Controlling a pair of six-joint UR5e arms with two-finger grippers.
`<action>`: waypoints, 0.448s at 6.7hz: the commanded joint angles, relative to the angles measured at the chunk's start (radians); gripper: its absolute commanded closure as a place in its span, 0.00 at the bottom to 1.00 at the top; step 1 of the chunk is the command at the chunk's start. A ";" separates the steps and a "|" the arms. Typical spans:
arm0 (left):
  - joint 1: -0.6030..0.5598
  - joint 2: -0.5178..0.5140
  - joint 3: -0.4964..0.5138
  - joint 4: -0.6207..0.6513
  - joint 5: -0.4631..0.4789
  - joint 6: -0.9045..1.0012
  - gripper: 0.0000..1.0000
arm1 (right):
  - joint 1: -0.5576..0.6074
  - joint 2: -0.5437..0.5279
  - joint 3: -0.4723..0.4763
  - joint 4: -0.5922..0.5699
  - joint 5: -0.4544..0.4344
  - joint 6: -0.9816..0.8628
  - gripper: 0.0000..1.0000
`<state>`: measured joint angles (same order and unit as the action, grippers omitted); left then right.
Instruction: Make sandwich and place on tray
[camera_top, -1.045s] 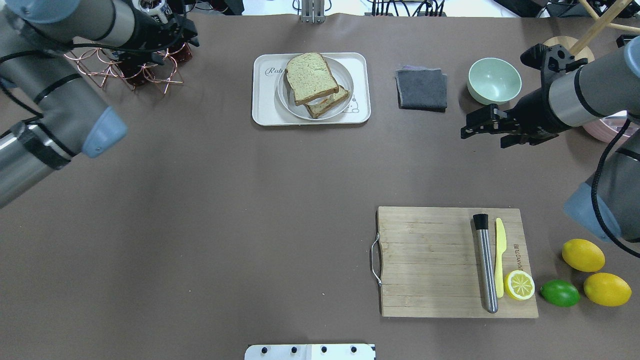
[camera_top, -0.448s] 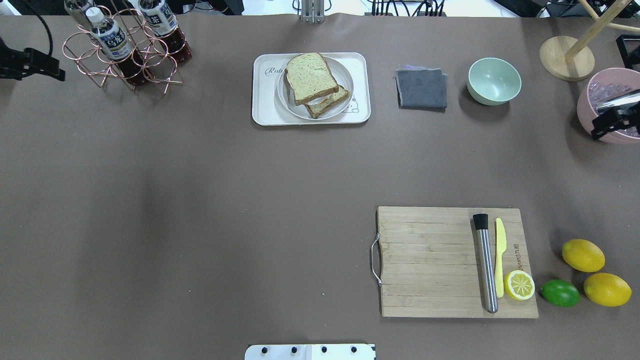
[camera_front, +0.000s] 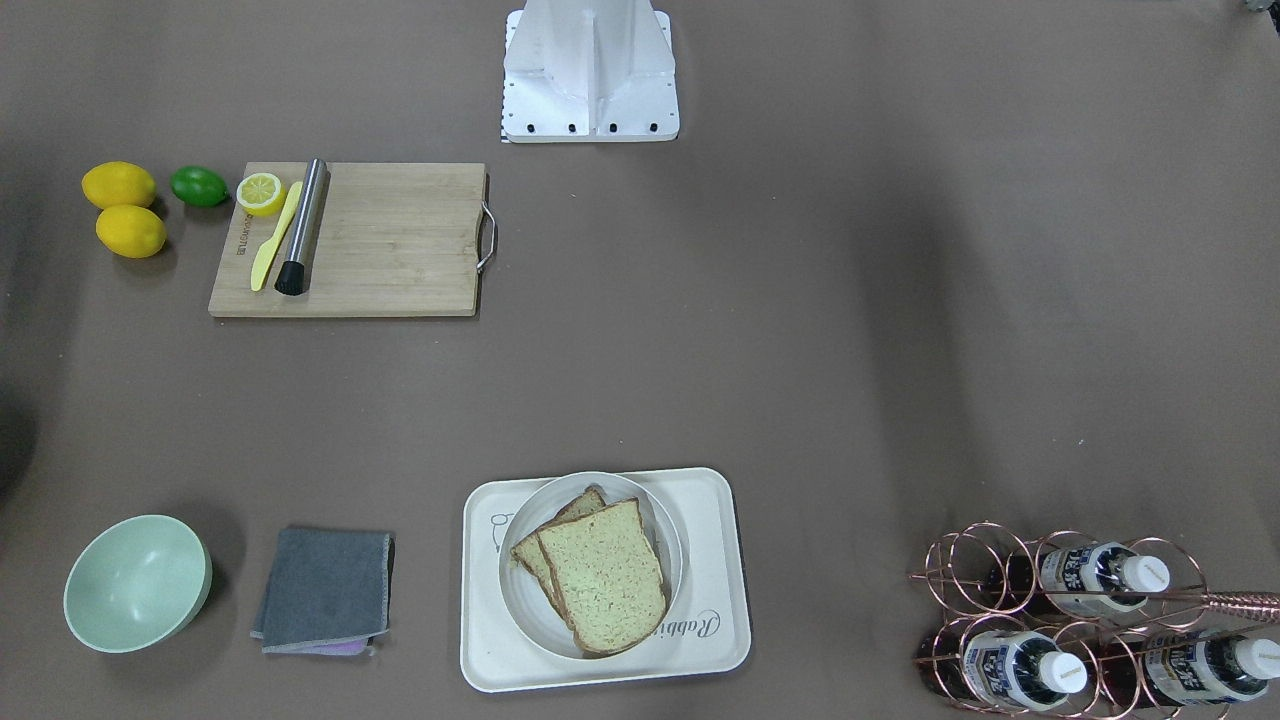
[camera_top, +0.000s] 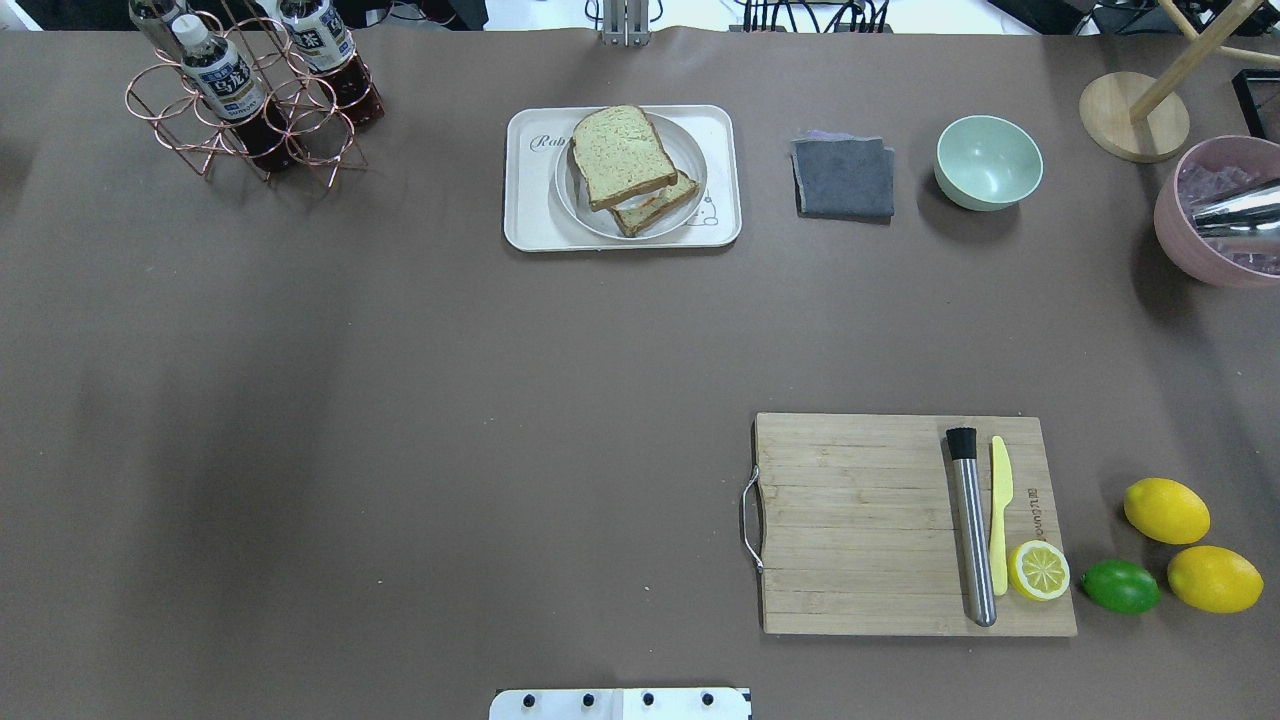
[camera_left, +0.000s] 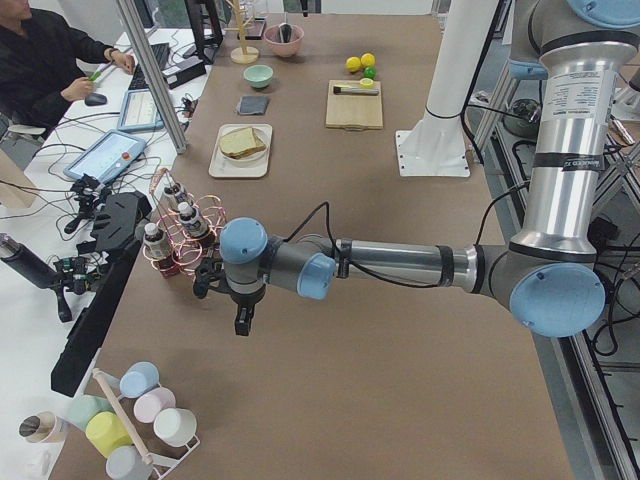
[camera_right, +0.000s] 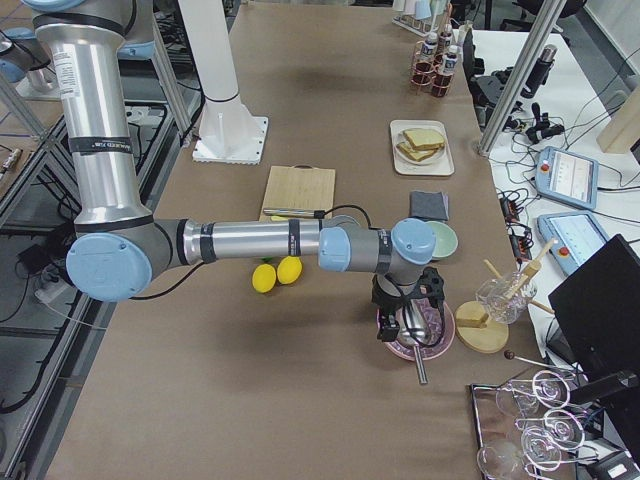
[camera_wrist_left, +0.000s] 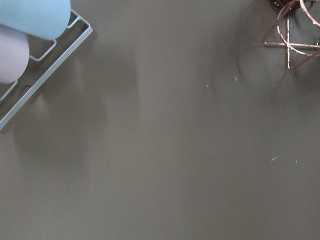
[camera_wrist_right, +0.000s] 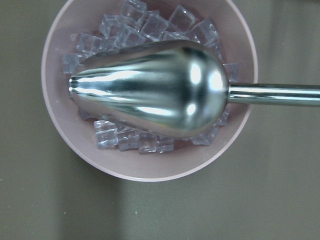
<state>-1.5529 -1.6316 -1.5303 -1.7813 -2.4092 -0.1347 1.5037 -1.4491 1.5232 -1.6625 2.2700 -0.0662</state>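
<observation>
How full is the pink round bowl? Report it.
Full: clear ice cubes pile inside the pink round bowl beneath a shiny steel scoop.

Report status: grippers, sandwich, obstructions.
Left gripper by bottle rack, right gripper over ice bowl; jaws open. Bread slices loosely overlapping, on plate on tray. Neither arm near the tray.

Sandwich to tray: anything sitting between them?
Yes. The sandwich lies on a round white plate, and that plate sits on the tray. Nothing else visible lies between them.
</observation>
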 joint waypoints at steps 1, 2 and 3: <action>-0.094 0.002 0.006 0.148 -0.027 0.218 0.03 | 0.018 -0.002 -0.011 -0.005 -0.015 -0.001 0.00; -0.099 0.021 -0.008 0.160 -0.001 0.225 0.03 | 0.026 -0.013 -0.015 -0.005 -0.018 0.000 0.00; -0.101 0.033 -0.011 0.148 0.122 0.254 0.03 | 0.044 -0.026 -0.014 -0.003 -0.012 -0.001 0.00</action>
<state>-1.6469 -1.6124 -1.5357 -1.6351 -2.3838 0.0849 1.5314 -1.4621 1.5098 -1.6670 2.2548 -0.0667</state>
